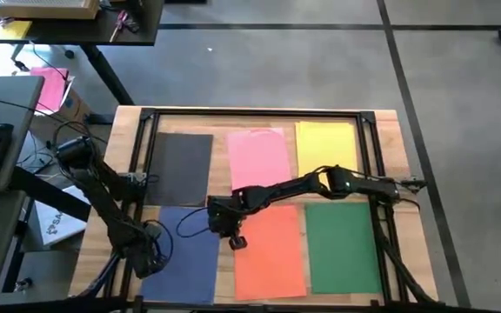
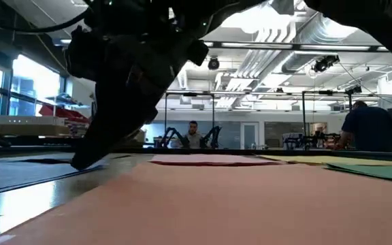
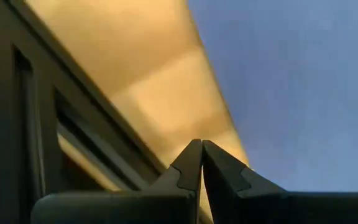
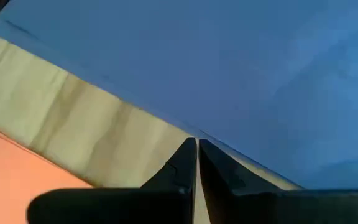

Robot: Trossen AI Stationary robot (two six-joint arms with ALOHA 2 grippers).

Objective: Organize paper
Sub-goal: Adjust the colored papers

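Right tool (image 4: 196,144) pinched closed at blue sheet (image 4: 229,62) edge, holding nothing; left tool (image 3: 201,146) closed too. Thin, floppy, slippery; best taken at edge.

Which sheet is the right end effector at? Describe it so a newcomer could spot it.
On the wooden table, six thin rectangular coloured paper sheets lie in two rows of three. Take the row at the bottom of the high view: the blue paper sheet lies at the left-arm end, beside the orange paper sheet, with the right end effector at its edge. It is the only blue one.
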